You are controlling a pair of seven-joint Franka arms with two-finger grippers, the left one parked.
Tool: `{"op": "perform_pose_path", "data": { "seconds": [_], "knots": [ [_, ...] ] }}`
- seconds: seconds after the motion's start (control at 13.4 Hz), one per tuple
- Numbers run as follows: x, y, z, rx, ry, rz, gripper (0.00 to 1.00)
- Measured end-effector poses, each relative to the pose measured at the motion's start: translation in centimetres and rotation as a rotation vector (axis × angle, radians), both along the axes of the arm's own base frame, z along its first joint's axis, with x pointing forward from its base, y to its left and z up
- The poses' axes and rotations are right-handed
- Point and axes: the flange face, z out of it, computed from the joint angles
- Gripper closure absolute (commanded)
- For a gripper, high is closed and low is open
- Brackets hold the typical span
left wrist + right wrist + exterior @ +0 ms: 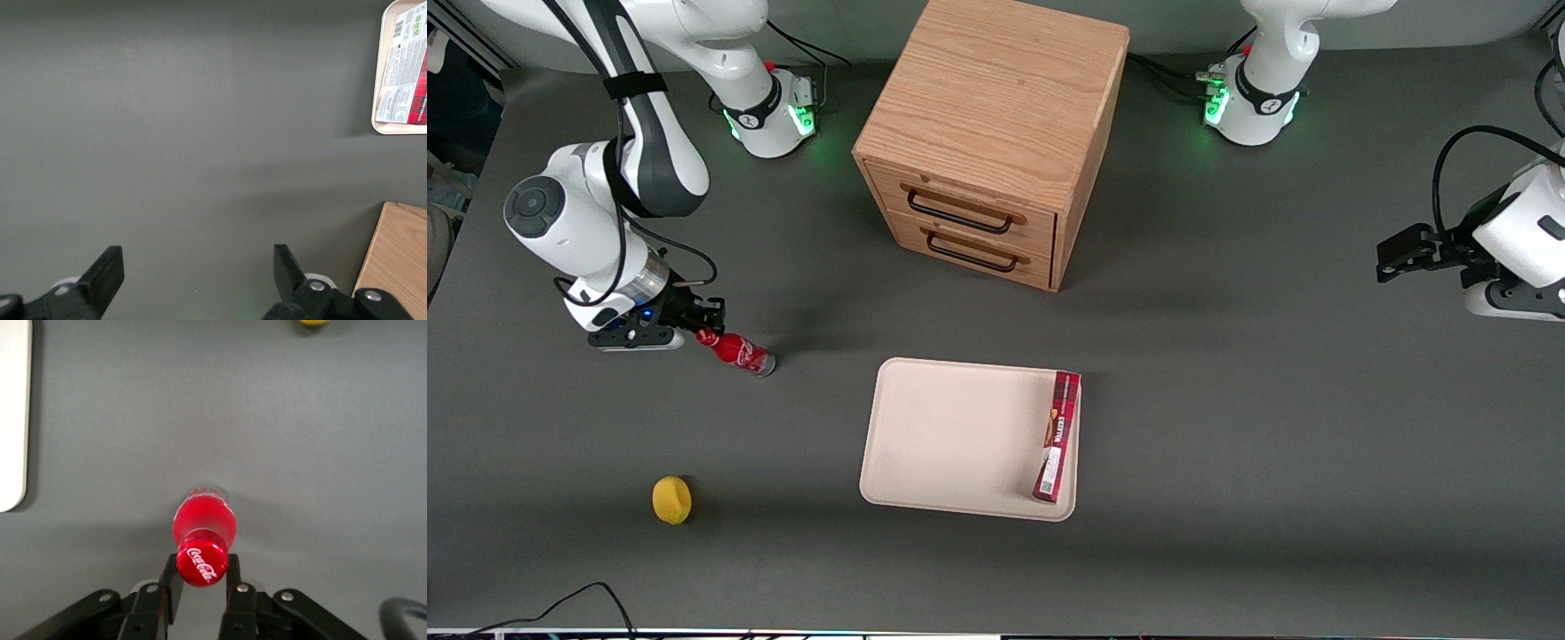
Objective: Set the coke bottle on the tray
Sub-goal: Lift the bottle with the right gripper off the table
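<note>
The coke bottle point(740, 352) is small and red with a red cap, and it is on the dark table toward the working arm's end. My right gripper point(706, 332) is over it, and its fingers are shut on the bottle's cap, one on each side. In the right wrist view the gripper point(201, 568) holds the cap, and the coke bottle point(204, 520) points down at the table. I cannot tell whether its base touches the table. The cream tray point(951, 436) lies apart from the bottle, toward the table's middle, and its edge shows in the right wrist view point(12, 420).
A long dark-red box point(1057, 437) lies in the tray along one side. A wooden two-drawer cabinet point(996, 133) stands farther from the front camera than the tray. A yellow lemon point(671, 500) lies nearer the camera than the bottle.
</note>
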Motion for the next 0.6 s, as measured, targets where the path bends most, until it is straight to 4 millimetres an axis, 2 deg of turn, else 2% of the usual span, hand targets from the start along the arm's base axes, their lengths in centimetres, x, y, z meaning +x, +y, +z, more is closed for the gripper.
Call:
{"op": "perform_pose_path", "data": {
  "seconds": [0.07, 0.22, 0.45, 0.6],
  "knots": [
    [0.5, 0.0, 1.3, 0.0, 0.013, 0.001, 1.0],
    [1.9, 0.2, 5.7, 0.0, 0.055, 0.002, 1.0],
    [3.4, 0.7, 14.8, 0.001, 0.086, -0.019, 1.0],
    [3.7, 1.4, 20.7, 0.002, 0.103, -0.042, 1.0]
  ]
}}
